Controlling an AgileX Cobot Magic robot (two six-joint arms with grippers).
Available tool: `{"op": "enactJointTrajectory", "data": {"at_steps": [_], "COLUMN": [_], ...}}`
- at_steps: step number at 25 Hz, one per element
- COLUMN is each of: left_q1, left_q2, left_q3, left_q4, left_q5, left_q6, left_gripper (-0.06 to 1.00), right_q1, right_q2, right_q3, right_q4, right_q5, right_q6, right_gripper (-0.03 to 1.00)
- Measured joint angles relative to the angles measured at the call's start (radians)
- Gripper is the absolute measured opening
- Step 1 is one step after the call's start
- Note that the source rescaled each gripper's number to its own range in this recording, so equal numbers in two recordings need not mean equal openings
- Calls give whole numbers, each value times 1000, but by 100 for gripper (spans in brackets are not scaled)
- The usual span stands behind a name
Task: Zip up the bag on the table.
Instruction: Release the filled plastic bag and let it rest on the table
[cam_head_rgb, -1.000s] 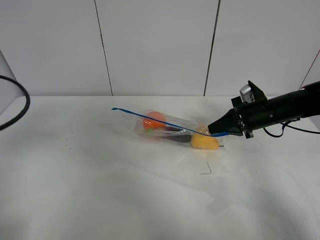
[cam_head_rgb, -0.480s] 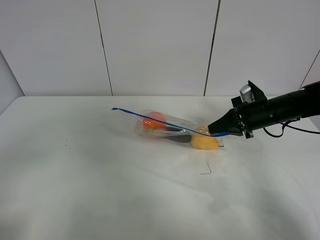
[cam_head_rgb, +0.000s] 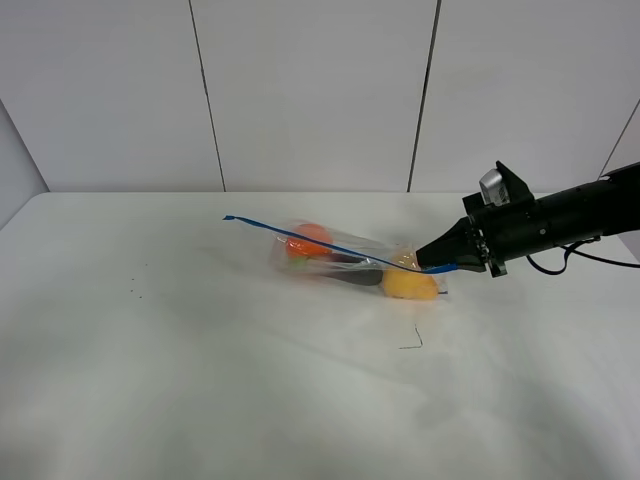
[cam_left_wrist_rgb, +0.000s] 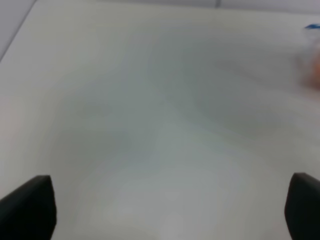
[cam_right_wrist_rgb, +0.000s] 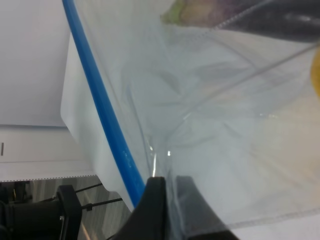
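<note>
On the white bench (cam_head_rgb: 200, 380) we see the clear bag (cam_head_rgb: 345, 262) lying a little right of the middle, toward the far edge. Its blue zipper strip (cam_head_rgb: 300, 240) runs as a taut slanted line from a free tip at the left, raised off the bench, down to the right end. Through the plastic we make out an orange (cam_head_rgb: 310, 240) at the left, a dark eggplant (cam_head_rgb: 355, 275) in the middle and a yellow fruit (cam_head_rgb: 410, 285) at the right.

The right end effector (cam_head_rgb: 428, 258) reaches in from the right side and is clamped on the bag at the right end of the zipper strip. In the right wrist view its fingers (cam_right_wrist_rgb: 155, 200) sit pressed together with the plastic pinched between them, just beside the blue strip (cam_right_wrist_rgb: 102, 117).

In the left wrist view we see part of the bag at the upper right edge and two dark finger tips (cam_left_wrist_rgb: 30, 207) of the left end effector (cam_left_wrist_rgb: 167, 207) at the frame corners, set wide apart with bare bench (cam_left_wrist_rgb: 150, 125) between them. That view is blurred.

A small dark thread-like scrap (cam_head_rgb: 413, 342) lies on the bench in front of the bag.
</note>
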Motion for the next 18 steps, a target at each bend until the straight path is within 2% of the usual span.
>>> {"op": "enactJointTrajectory", "data": {"at_steps": [2,18], "left_q1": [0,0], "left_q2": [-2,-2], "left_q3": [2,82], "left_q4": [-19,-22], "left_q5": [0,28], "left_q6": [7,34], "left_gripper": [99,99], "right_q1": [0,0], "right_q2": [0,0], "right_q3": [0,0], "right_q4": [0,0], "right_q5": [0,0], "right_q6": [-2,-15], "right_gripper": [0,0]}}
